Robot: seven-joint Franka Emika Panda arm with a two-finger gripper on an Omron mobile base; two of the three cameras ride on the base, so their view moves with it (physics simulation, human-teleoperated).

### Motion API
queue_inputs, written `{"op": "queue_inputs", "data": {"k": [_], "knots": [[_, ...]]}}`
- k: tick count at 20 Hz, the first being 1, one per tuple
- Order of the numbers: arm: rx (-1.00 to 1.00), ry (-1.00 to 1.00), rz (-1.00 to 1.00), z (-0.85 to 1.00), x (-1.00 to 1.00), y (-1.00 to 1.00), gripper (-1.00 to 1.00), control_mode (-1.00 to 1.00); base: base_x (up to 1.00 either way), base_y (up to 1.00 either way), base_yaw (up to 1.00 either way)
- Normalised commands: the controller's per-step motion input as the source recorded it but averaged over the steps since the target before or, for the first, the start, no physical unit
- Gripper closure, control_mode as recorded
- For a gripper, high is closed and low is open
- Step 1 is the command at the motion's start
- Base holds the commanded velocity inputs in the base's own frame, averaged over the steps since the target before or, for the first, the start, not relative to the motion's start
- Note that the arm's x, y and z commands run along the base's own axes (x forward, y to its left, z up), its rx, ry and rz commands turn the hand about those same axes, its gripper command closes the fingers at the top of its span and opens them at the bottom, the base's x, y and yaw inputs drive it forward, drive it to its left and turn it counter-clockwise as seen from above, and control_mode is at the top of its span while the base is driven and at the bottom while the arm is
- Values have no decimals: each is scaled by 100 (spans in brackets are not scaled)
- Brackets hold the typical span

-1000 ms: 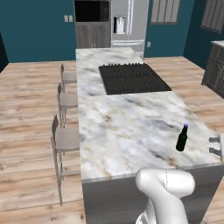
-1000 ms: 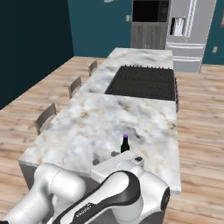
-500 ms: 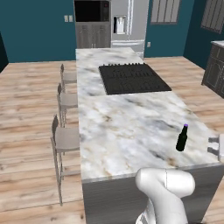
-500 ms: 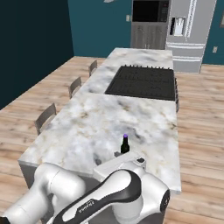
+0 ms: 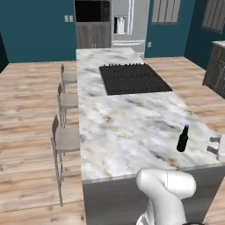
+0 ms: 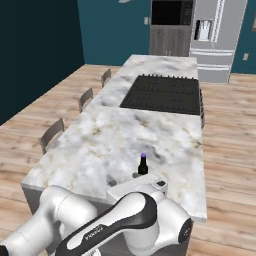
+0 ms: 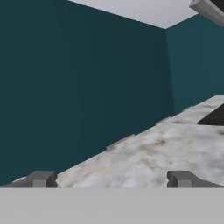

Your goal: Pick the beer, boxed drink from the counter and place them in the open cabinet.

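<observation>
Beer (image 5: 183, 139): standing upright near the counter's (image 5: 127, 118) near right corner; in the right base view its lower half is being hidden behind the arm. Gripper (image 7: 111, 179): fingers (image 7: 41, 178) standing wide apart, holding nothing, tips barely rising into the hand view. Cooktop (image 5: 132, 78): lying well beyond. Marble between bottle and stools (image 5: 66, 138) is lying bare.

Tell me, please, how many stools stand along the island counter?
3. All stand along the same long side of the counter: a near stool, a middle stool and a far stool beside the cooktop. The robot's body may hide others.
</observation>
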Motion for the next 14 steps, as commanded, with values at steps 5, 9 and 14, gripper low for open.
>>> {"op": "queue_inputs", "data": {"k": [5, 9, 14], "knots": [[0, 0, -4, 0, 12, 0, -100, -100, 0, 0, 0], [0, 0, -4, 0, 17, 0, -100, -100, 0, 0, 0], [0, 0, -3, -5, 24, 0, -100, -100, 0, 0, 0]]}}
